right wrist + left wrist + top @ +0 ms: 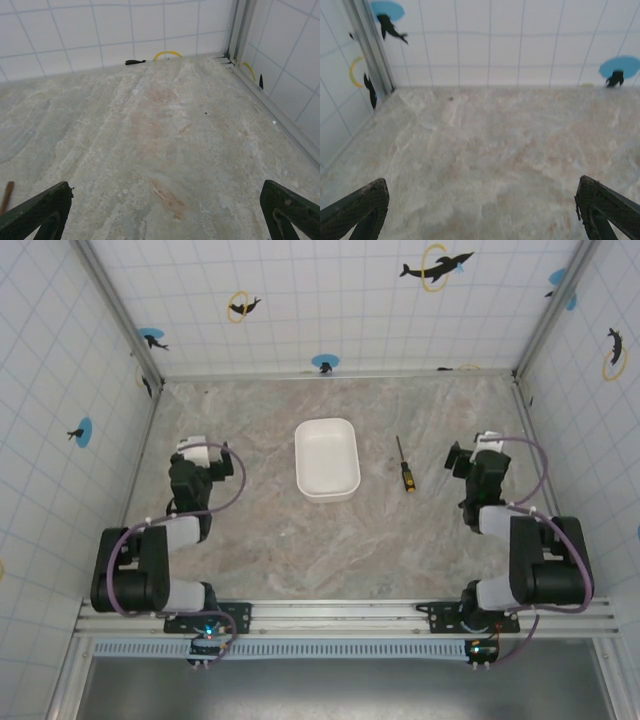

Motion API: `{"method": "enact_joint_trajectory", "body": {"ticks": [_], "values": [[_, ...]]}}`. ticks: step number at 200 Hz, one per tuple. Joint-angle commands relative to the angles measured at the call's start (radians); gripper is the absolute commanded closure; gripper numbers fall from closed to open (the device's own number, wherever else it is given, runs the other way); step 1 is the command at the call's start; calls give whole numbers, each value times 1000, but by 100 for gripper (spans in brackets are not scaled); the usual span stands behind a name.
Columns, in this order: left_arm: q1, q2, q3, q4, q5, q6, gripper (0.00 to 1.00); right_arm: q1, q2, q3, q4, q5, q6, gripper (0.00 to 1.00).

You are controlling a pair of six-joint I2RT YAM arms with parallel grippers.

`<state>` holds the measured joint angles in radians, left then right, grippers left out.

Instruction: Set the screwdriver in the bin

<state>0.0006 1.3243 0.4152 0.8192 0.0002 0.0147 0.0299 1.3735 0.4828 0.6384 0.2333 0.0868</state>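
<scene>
Here was the table (250,540), marble-patterned and walled in with white tiles; the only printing to report was pictures, black dolphins with blue discs and yellow rings (436,266) on the tiles; and there in the middle sat the bin (327,452), white, rounded at the corners, its long side running away from the arms, its inside showing plain white from wall to wall; the screwdriver (404,465) lay flat on the table on the bin's right, near it but apart, not touching; its black and orange-yellow handle pointed toward the arms and its thin dark shaft toward the back wall, roughly in line with the bin's long side; it lay between the bin and the right gripper (478,448), which hung low over the table's right side, well apart from it; the left gripper (200,452) hung over the left side, well apart from the bin; down on the left wrist, the left gripper (480,197) had its dark fingers (362,202) spread wide over bare marble; on the right wrist, same story, the right gripper (166,195) wide apart and holding nothing; a thin brown sliver (6,196) poked in at that view's left edge, too little of it to tell what it was.
</scene>
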Motion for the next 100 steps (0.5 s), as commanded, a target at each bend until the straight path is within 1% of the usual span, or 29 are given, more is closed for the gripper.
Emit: {"method": "enact_joint_trajectory", "body": {"ticks": [1, 22, 26, 29, 38, 53, 71, 93, 100], "values": [[-1, -58, 63, -221, 64, -88, 3, 34, -73, 100, -264, -35, 12, 1], [-3, -51, 129, -357, 136, -162, 3, 63, -96, 204, -486, -73, 62, 1], [-4, -48, 138, -373, 154, -162, 3, 65, -95, 221, -528, -90, 71, 1], [-5, -45, 144, -383, 167, -197, 3, 66, -93, 232, -554, -104, 80, 1], [-7, -38, 152, -399, 202, -227, 3, 74, -88, 258, -627, -132, 105, 1], [-8, -24, 143, -397, 264, -298, 3, 88, -67, 295, -704, -180, 138, 1], [-20, -6, 103, -339, 354, -386, 2, 123, -37, 315, -761, -215, 176, 1], [-40, 18, 80, -329, 389, -437, 2, 172, 8, 347, -799, -239, 200, 0], [-44, 26, 81, -335, 405, -446, 2, 185, 27, 361, -840, -250, 211, 0]]}}
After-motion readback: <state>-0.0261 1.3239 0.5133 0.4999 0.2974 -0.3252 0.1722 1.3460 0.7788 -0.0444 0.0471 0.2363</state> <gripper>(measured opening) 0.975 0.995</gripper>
